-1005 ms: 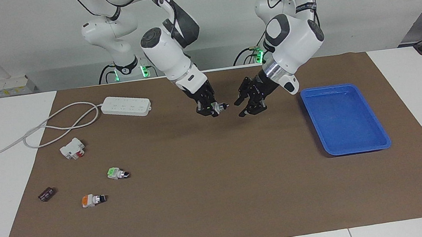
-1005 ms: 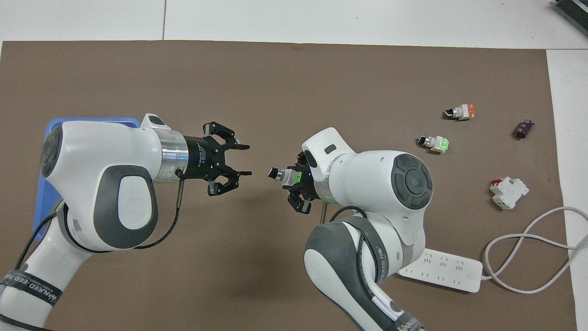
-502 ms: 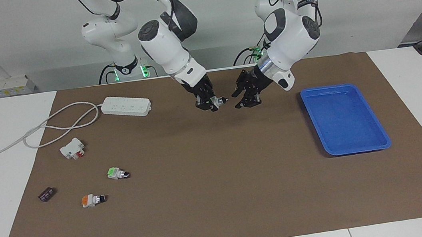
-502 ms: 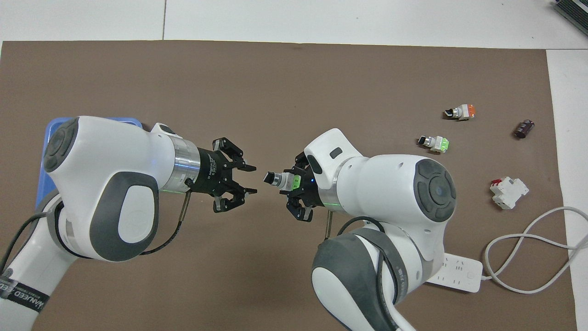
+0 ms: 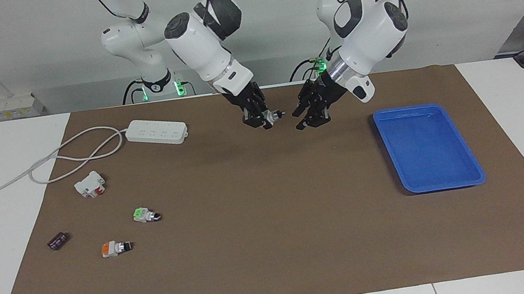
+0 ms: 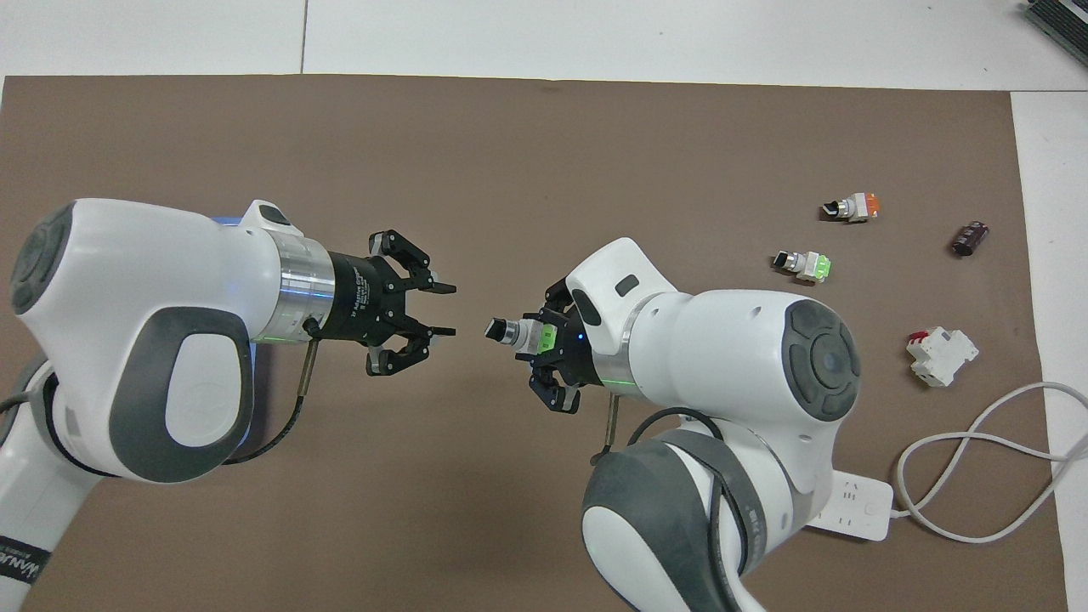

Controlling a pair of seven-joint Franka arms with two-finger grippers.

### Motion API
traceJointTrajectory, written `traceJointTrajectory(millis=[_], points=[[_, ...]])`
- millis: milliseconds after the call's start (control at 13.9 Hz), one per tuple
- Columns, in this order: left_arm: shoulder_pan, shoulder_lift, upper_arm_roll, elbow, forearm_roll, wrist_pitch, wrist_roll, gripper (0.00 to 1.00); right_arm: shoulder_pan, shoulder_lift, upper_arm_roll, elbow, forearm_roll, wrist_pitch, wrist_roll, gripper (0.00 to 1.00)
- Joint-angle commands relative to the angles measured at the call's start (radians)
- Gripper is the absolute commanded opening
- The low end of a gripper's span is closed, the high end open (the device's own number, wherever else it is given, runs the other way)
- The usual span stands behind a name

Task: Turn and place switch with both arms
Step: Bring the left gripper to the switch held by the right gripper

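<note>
One switch (image 6: 523, 334) held, two claws (image 6: 544, 353)

The switch (image 6: 517, 334) is a small rotary part with a bright green block at one end, a grey-silver middle and a black knob tip. It lies level in the air over the brown mat (image 6: 544, 493), its green end clamped in the right gripper (image 6: 544, 340), knob pointing at the spread-fingered left gripper (image 6: 438, 310) close by.
</note>
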Motion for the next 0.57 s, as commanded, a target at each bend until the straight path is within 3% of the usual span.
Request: traceJointTrajectory(millis=[0, 287, 502], points=[[0.021, -0.050, -0.001, 0.011, 0.010, -0.048, 0.090, 0.43, -0.005, -0.021, 0.006, -0.008, 0.034, -0.015, -0.034, 0.00], [0.018, -0.062, -0.001, 0.024, 0.007, -0.034, 0.363, 0.42, -0.004, -0.024, 0.011, -0.008, 0.034, -0.016, -0.034, 0.00], [0.009, -0.062, -0.005, 0.018, 0.004, -0.001, 0.680, 0.41, -0.004, -0.024, 0.011, -0.008, 0.036, -0.015, -0.034, 0.00]])
